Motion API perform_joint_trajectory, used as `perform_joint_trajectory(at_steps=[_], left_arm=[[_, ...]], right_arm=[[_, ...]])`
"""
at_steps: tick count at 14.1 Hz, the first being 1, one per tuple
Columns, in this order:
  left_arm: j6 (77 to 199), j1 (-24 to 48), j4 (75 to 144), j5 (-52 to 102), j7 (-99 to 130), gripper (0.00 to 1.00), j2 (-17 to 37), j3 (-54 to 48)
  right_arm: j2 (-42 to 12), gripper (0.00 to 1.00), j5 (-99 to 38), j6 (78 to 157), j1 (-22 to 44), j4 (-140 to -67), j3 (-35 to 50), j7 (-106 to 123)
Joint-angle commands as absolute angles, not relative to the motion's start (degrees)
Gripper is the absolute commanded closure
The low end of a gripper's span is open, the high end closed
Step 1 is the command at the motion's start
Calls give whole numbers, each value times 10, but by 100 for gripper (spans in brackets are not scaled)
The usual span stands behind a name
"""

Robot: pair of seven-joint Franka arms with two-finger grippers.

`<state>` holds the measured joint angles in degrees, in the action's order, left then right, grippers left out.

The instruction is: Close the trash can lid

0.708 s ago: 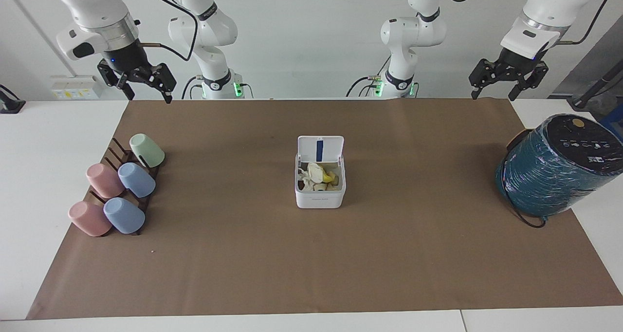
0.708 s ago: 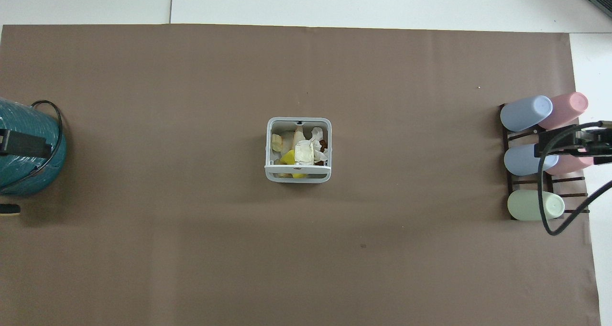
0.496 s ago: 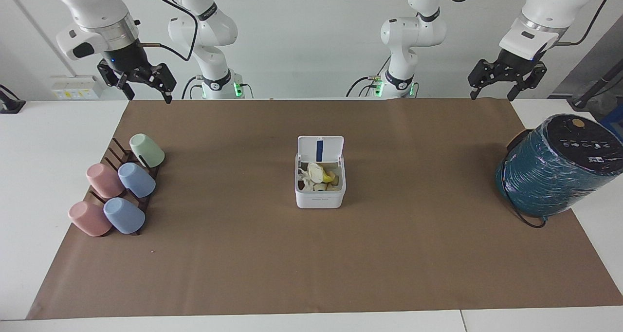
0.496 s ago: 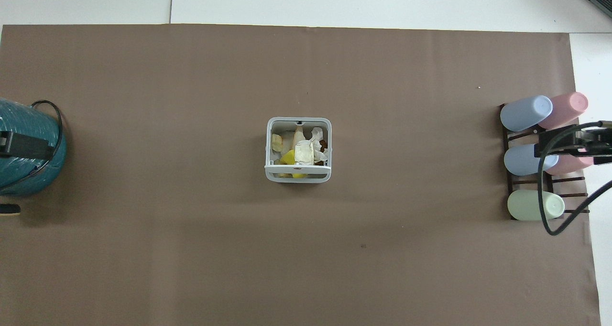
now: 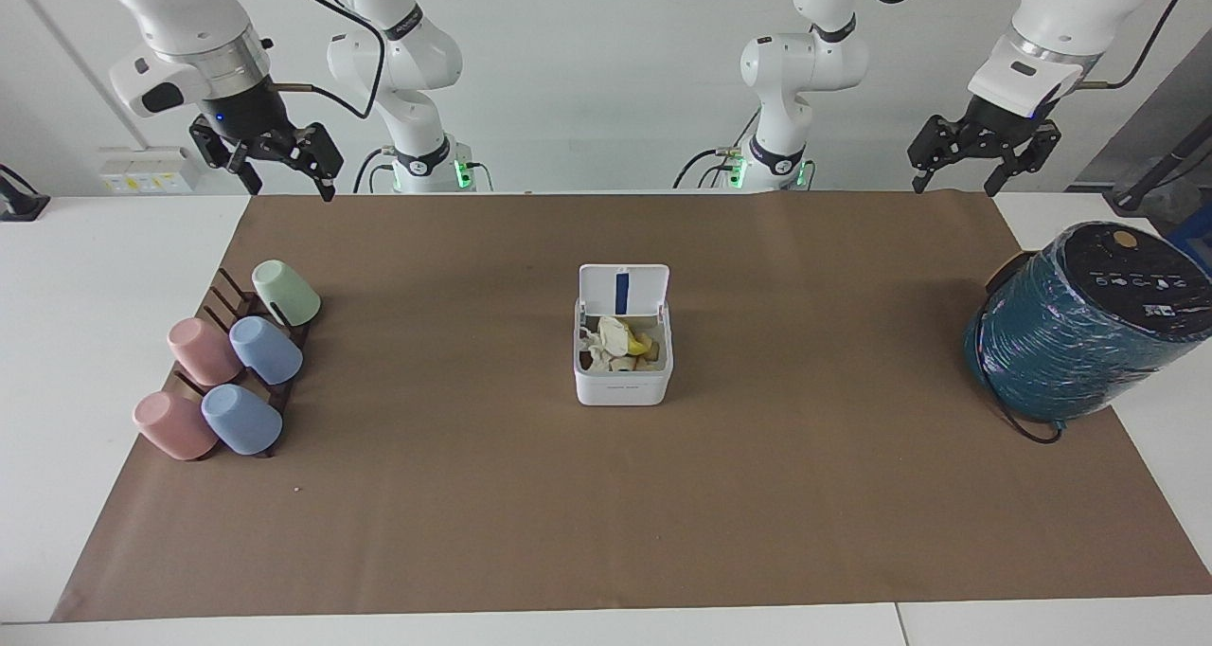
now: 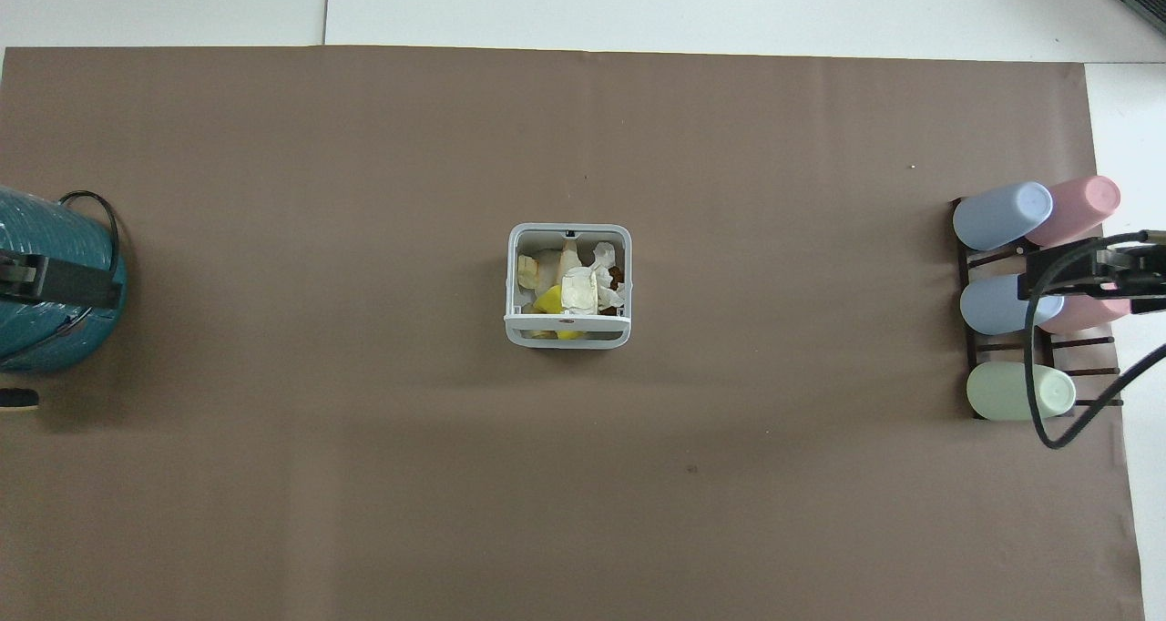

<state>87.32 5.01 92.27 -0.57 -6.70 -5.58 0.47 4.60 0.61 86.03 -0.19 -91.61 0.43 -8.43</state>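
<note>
- The left gripper (image 5: 950, 189) hangs open and empty over the brown mat's (image 5: 814, 494) end by the teal cylinder.
- The right gripper (image 5: 292, 189) waits likewise, open and empty.
- The trash can (image 5: 622, 373) sits mid-mat, its lid (image 5: 623, 291) upright and open; closing has not begun.
- Next, one gripper must reach the lid and tip it down onto the can.

- Bright, even, diffuse light in both views, with no glare on the brown paper (image 5: 805, 494)
- Soft, faint shadows lie close under the trash can (image 5: 622, 376) and the teal cylinder (image 5: 1079, 333)
- Both views sharp, with no motion blur
</note>
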Motion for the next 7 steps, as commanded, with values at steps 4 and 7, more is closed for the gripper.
perform_joint_trajectory(at_steps=[4,7], left_arm=[[931,172,982,-3,0,0,-89,6],[983,254,1033,-3,108,0,-110,6]], right_arm=[[59,0,-7,868,-2,-931,1,-71],[59,0,-6,869,-2,-931,1,-71]])
